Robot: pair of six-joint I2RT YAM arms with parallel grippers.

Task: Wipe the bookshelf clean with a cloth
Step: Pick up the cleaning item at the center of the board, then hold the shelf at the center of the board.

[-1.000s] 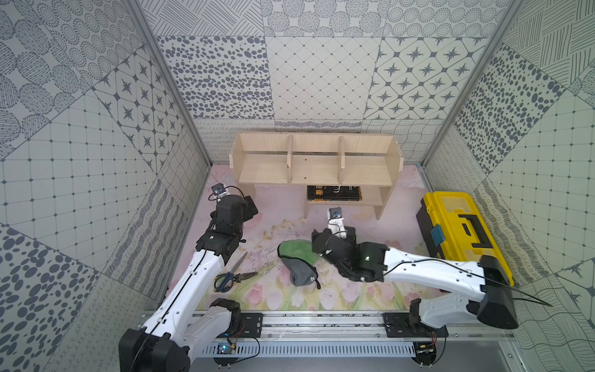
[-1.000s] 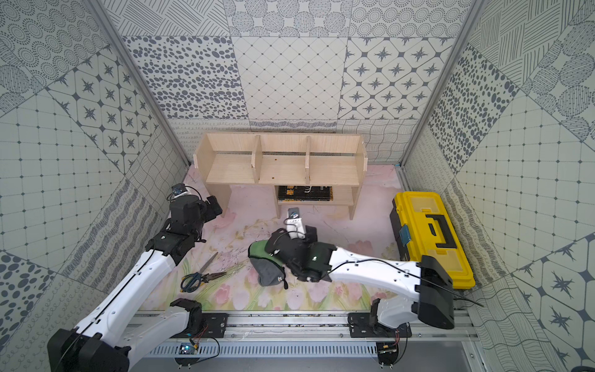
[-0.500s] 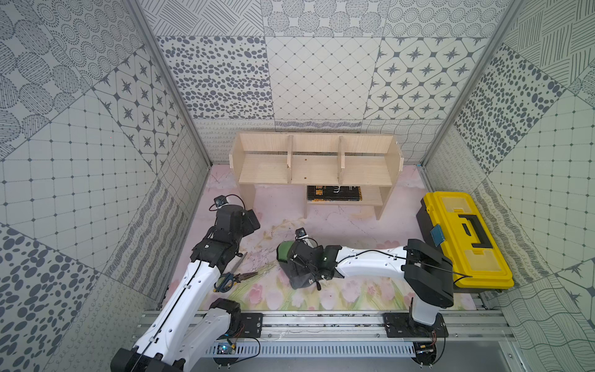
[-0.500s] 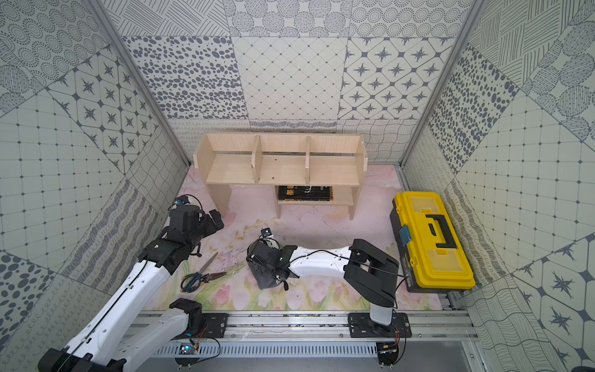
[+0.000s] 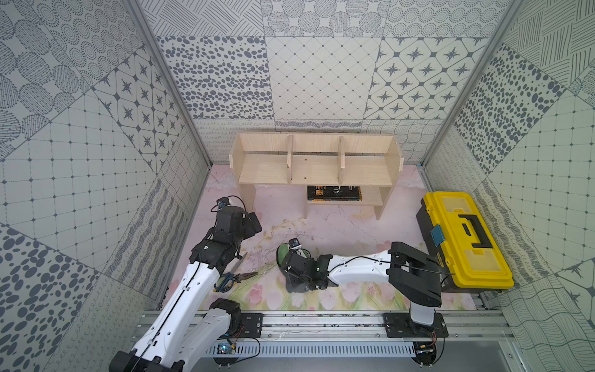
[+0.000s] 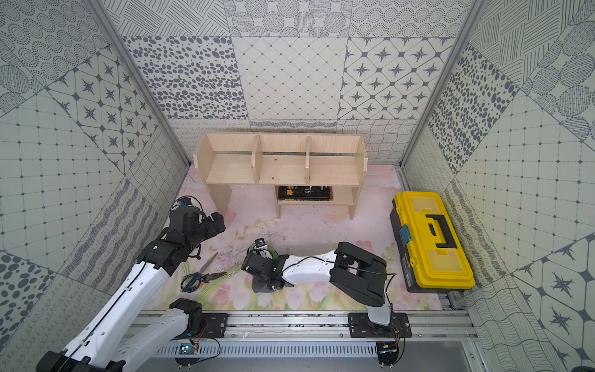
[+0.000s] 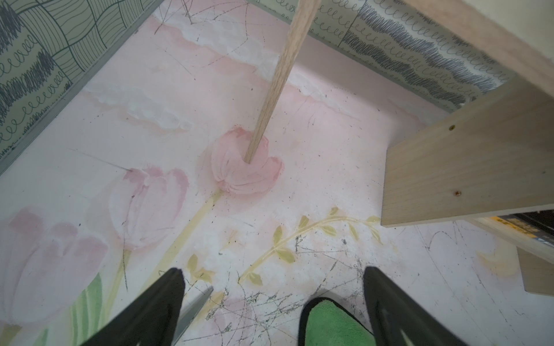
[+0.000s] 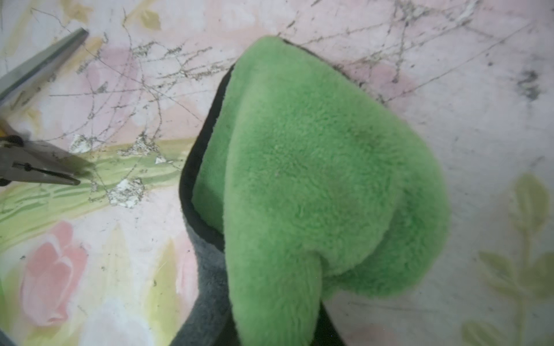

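— What is nearest to the rail (image 5: 322, 323)?
— The right gripper (image 5: 292, 276), jaws pressed together on a raised fold of the cloth (image 8: 299, 164). The cloth lies on the flowered mat (image 5: 341, 232), green side up, near the scissors (image 5: 229, 277).
— And the left gripper (image 7: 272, 271)?
— Further in, fingers (image 7: 156, 305) spread wide above the mat.
— Where is the bookshelf (image 5: 317, 168)?
— By the back wall (image 5: 322, 80), well apart from the cloth, a dark book (image 5: 333, 193) on its lower shelf.

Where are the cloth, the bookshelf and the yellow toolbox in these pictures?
the cloth (image 8: 314, 167): right wrist view, on its green face.
the bookshelf (image 5: 314, 169): a top view, on the floor of the middle upper compartment.
the yellow toolbox (image 5: 484, 264): a top view, on the lid.
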